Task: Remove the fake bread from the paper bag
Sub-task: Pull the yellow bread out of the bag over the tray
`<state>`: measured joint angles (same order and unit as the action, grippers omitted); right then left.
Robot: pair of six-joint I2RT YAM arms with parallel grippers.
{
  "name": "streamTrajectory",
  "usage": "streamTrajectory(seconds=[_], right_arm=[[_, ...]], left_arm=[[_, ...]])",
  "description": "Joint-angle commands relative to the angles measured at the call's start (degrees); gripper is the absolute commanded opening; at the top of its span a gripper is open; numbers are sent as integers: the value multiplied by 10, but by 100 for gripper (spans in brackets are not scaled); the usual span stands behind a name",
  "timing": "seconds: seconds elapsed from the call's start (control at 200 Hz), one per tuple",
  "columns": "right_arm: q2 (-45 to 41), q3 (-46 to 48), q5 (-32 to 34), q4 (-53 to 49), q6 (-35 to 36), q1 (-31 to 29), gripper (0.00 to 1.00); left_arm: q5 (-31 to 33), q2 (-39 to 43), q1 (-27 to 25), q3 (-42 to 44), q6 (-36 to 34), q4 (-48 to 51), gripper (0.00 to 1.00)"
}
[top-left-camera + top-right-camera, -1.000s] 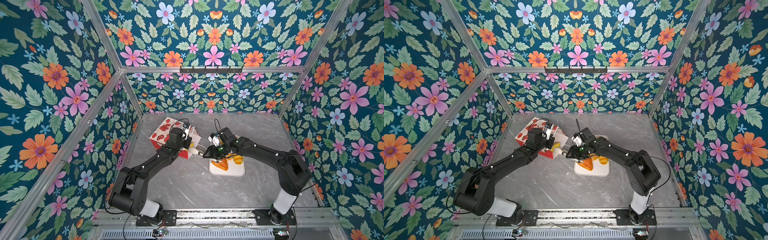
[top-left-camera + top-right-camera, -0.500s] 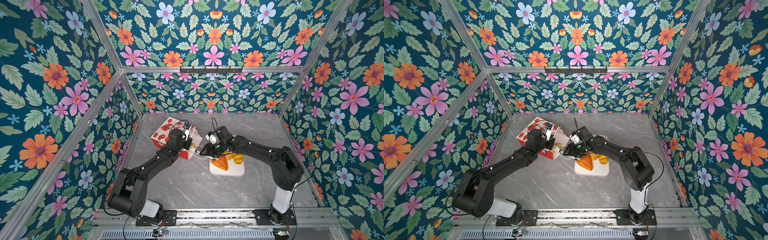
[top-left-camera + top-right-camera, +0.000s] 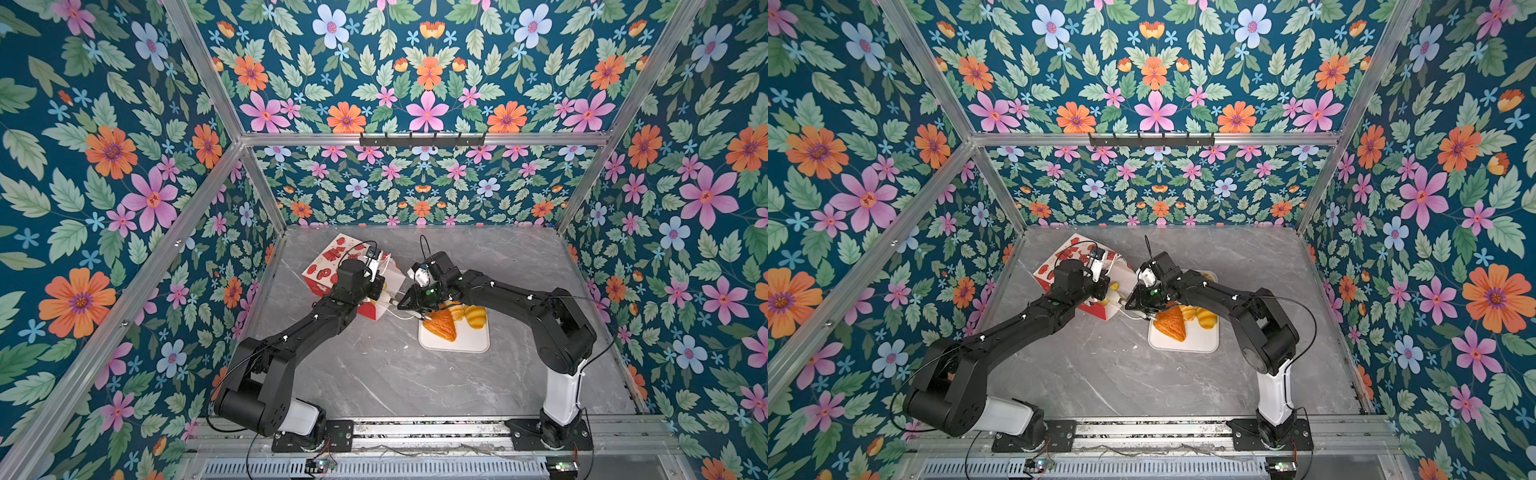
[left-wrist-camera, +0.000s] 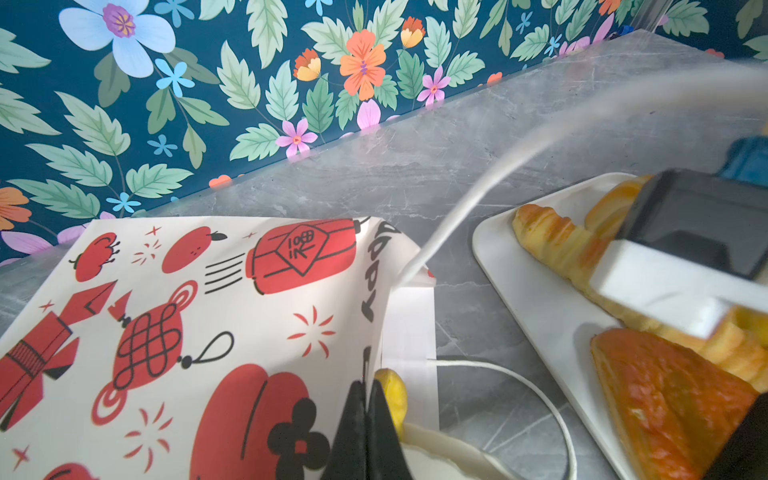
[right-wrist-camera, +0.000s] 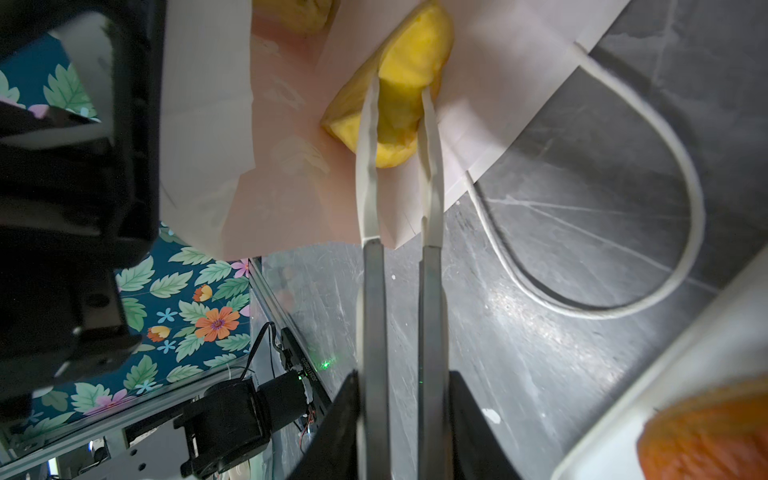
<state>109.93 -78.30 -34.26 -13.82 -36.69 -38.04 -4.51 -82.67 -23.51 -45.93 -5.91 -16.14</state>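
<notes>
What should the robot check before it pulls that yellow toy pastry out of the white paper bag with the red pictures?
1. Bag mouth open: the left gripper is shut on the rim of the white paper bag with red prints. Ok.
2. Aim: the right gripper has part of the yellow toy pastry between its fingers, inside the bag. Ok.
3. Firm hold on the pastry: cannot tell.
4. Snag: the white cord handle loops on the grey marble table beside the fingers, not between them. Ok.
5. Landing room: the flat white tray has a bare near part. Ok.
</notes>
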Motion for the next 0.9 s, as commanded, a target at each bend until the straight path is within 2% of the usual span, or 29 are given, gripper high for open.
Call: streamTrajectory(seconds=[0.0, 0.37, 0.54, 0.895], right_arm=[[-16, 9, 25, -1, 22, 0, 28], [-144, 95, 131, -64, 125, 0, 24], [-247, 131, 191, -105, 180, 0, 23], [-359, 110, 339, -293, 264, 0, 22]], left_arm=[[9, -1, 0, -3, 10, -15, 0], [13, -13, 0, -17, 22, -4, 0], [14, -19, 0, -21, 25, -3, 0], [10, -24, 0, -24, 25, -2, 0]])
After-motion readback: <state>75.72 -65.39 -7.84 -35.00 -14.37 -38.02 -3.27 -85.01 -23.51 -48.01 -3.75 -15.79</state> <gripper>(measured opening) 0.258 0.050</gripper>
